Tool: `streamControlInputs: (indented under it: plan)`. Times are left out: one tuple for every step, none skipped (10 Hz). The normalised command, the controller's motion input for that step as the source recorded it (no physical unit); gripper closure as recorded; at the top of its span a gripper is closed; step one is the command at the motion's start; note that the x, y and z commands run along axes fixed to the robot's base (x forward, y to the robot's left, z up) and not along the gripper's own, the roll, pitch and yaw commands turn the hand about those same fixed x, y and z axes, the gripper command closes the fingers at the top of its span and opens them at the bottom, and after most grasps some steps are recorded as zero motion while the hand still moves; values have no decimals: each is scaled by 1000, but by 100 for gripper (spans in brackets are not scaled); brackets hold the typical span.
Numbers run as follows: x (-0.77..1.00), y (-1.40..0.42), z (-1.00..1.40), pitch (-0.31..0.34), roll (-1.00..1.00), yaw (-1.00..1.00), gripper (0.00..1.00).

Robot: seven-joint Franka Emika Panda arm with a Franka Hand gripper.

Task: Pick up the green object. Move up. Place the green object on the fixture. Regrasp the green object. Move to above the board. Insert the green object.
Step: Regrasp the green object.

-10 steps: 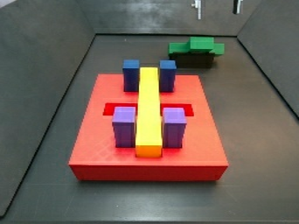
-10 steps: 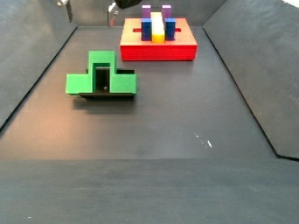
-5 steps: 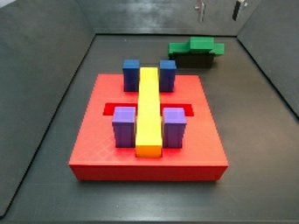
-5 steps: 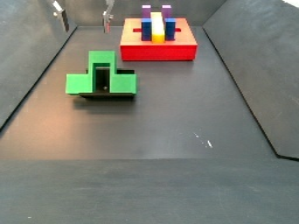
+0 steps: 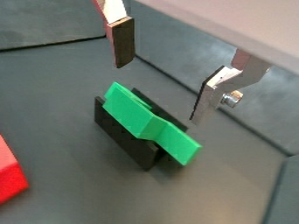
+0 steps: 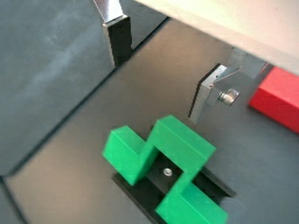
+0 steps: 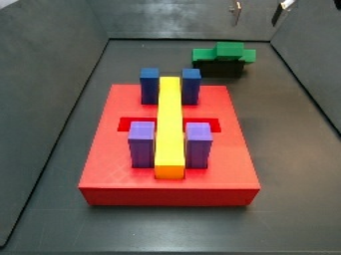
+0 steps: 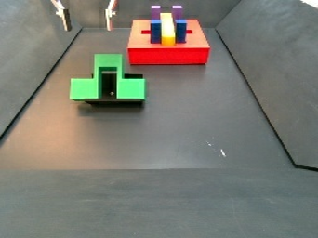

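Green object [image 8: 107, 82] resting on the fixture [image 5: 126, 138], well apart from the board [image 8: 168, 53]; hand [image 5: 167, 74] spread empty above both.

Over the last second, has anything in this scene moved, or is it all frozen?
Only the two-finger metal gripper moved: in both side views its tips have slid sideways, so it seems to be moving across, open and empty. The bright green plastic block rests on the small dark fixture as before. The red board with its blue, purple and yellow pieces is unchanged.

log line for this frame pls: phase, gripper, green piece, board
phase: before regrasp | gripper: open, empty, above green piece | green piece: resting on fixture, untouched | board: apart, centre slot free
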Motion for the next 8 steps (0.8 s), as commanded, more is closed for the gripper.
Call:
streamControlInputs:
  plan:
    - [97, -423, 0, -234, 1000, 0, 0]
    - [-89, -417, -160, -49, 1000, 209, 0]
    - [0, -23, -326, 89, 843, 603, 0]
    - [143, 40, -423, 271, 557, 837, 0]
    - [103, 14, -477, 231, 491, 871, 0]
    - [180, 49, -560, 260, 420, 834, 0]
    - [20, 269, -300, 440, 180, 503, 0]
    - [-197, 194, -117, 506, 109, 31, 0]
